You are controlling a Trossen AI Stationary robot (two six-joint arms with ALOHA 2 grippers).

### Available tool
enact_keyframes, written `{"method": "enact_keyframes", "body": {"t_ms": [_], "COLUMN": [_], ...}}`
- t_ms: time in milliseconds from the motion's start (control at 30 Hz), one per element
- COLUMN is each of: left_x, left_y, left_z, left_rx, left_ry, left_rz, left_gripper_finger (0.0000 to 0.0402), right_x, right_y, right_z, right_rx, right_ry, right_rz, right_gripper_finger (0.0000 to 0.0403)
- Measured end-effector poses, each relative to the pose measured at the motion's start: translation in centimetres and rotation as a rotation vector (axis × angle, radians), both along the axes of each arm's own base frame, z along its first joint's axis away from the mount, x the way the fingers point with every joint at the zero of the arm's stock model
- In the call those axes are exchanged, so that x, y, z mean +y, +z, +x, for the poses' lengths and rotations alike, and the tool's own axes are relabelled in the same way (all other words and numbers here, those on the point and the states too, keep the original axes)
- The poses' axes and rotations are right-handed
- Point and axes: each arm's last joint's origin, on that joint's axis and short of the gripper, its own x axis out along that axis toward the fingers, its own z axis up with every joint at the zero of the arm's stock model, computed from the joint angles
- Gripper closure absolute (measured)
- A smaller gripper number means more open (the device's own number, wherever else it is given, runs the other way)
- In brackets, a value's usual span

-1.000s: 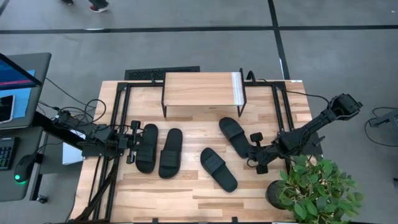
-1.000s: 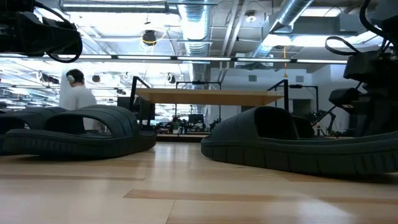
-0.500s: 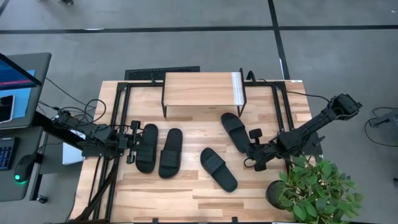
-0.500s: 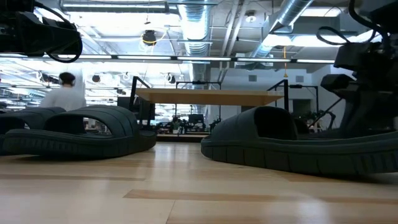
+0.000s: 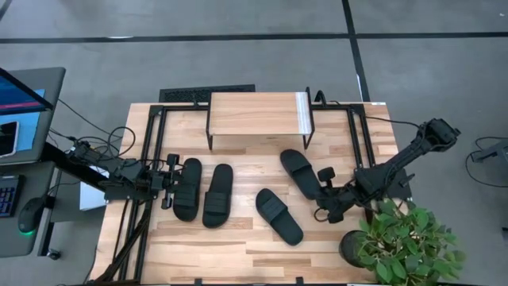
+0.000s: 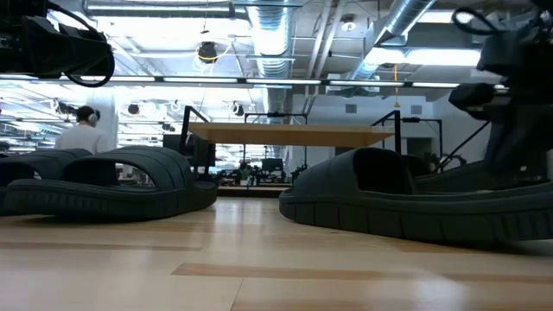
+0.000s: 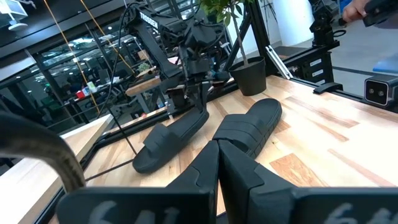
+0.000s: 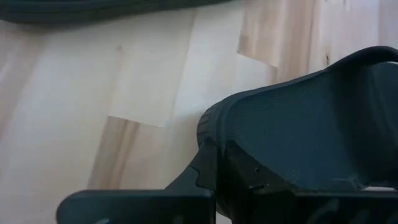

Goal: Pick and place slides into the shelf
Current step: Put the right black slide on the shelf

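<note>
while a potted plant (image 5: 405, 242) crowds it, the right hand (image 5: 325, 203) touches a slide (image 5: 300, 172).

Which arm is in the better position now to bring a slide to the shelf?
Probably the right. Its gripper is at the slide lying nearest the shelf. The left gripper is at the leftmost slide, farther from the shelf.

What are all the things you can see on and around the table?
slides: four, black, on the table in front of the shelf, two at left, two at right
shelf: one, light wood top, black legs, at the table's back edge
plant: one, green, dark pot, table's front right corner
screen: one, left of the table
person: one, white top, far in the room
left gripper: at the leftmost slide
right gripper: at the rightmost slide's end
</note>
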Motion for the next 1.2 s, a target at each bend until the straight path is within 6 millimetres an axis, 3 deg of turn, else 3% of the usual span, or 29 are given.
{"method": "enact_keyframes", "body": {"t_ms": [267, 600, 1200], "left_x": [0.0, 0.0, 0.0], "left_y": [0.0, 0.0, 0.0], "left_z": [0.0, 0.0, 0.0], "left_rx": [0.000, 0.000, 0.000], "left_ry": [0.000, 0.000, 0.000], "left_rz": [0.000, 0.000, 0.000], "left_gripper_finger": [0.0401, 0.0401, 0.0401], "right_x": [1.0, 0.8, -1.8], "right_y": [0.3, 0.5, 5.0], "right_z": [-0.6, -0.7, -0.9], "right_rx": [-0.011, -0.022, -0.262], "right_ry": [0.057, 0.084, 0.231], "right_rz": [-0.047, -0.102, -0.057], "right_gripper_finger": [0.0402, 0.0402, 0.0402]}}
